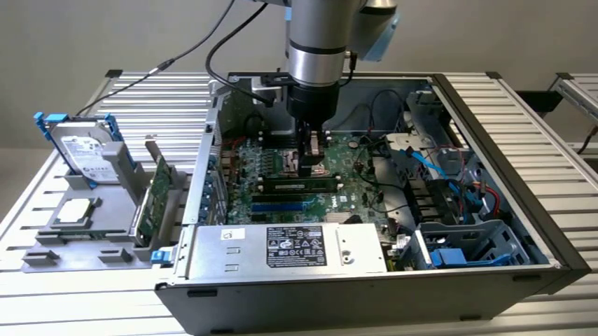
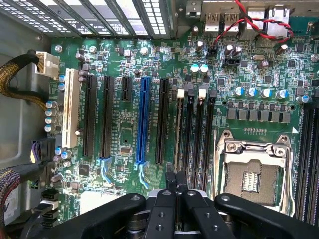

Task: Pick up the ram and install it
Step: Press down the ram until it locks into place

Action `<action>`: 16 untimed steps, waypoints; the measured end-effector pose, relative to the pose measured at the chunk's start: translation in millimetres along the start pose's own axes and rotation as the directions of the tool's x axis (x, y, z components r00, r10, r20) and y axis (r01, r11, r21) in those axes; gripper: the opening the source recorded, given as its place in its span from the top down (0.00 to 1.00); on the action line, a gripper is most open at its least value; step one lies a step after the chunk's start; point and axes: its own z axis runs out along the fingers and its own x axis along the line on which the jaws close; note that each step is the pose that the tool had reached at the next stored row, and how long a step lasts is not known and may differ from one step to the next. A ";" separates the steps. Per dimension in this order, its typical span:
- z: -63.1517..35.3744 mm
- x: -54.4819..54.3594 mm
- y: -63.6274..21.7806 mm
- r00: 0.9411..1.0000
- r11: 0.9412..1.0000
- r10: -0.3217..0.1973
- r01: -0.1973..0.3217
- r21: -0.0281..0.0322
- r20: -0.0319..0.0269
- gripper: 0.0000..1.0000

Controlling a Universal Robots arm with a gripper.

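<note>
Stage of work: the ram [image 1: 299,186] is no longer a loose part. It lies lengthwise along a memory slot on the motherboard [image 1: 271,164], inside the open computer case [image 1: 523,175].
Done, as judged: pick-up and placing in the slot.
Left, as judged: possibly a final press. Whether the stick is fully down and its end latches are shut cannot be told.
Gripper [image 2: 177,178]: the two black fingers are brought together with no gap showing and nothing visibly clamped between them. In the exterior view their tips stand just above the ram, about midway along its length.
Ram, form: a long, thin, narrow green board carrying a row of flat black chips.
Memory slots [image 2: 199,134]: parallel black plastic rails with white end clips, beside the CPU socket [image 2: 254,174].
CPU socket, form: a square bright-metal frame around a gold-toned contact field.
Expansion slots: long ridged plastic strips, one blue [image 2: 143,119], one white [image 2: 70,107], the rest black.
Motherboard, texture: matt green laminate studded with small silver-topped capacitors.
Power supply [image 1: 290,248]: a grey sheet-metal box with a printed label.
Outside the case: a hard drive [image 1: 84,150] and a large green expansion card [image 1: 154,196] stand upright in a grey holder on the slatted aluminium table [image 1: 75,308].
</note>
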 end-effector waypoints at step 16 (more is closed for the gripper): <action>11.0 -1.4 0.0 1.000 1.000 0.000 0.000 0.000 -0.001 0.89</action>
